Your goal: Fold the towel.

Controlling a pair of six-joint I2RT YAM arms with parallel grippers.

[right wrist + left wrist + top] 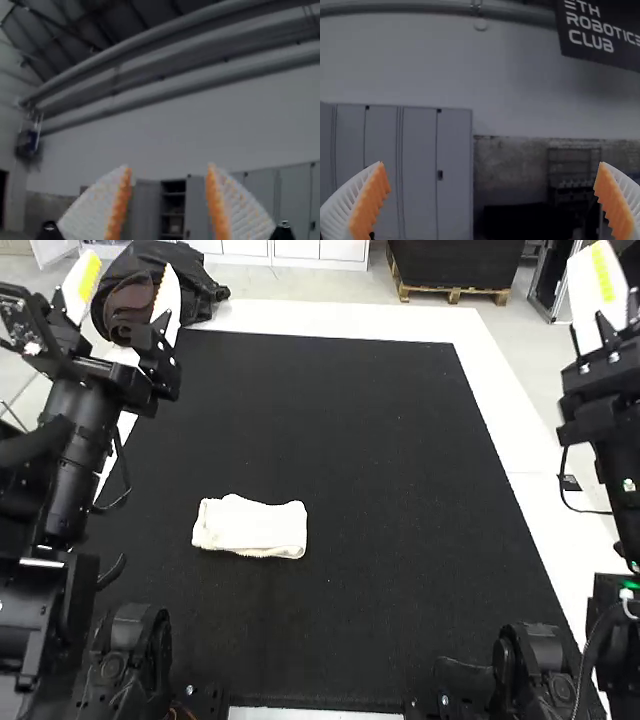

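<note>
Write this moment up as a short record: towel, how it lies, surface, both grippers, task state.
item: small white cloth towel
lie: folded into a compact rectangle, long side running across the high view; layer count unclear
surface: black rectangular mat on a white tabletop
place: left of the mat's middle, toward the arm bases
left gripper: open, off the towel
right gripper: open, off the towel
task state: towel looks folded, probably finished

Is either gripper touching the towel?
Apart. In the high view, the left gripper and right gripper are raised well away from the towel on the mat.
</note>
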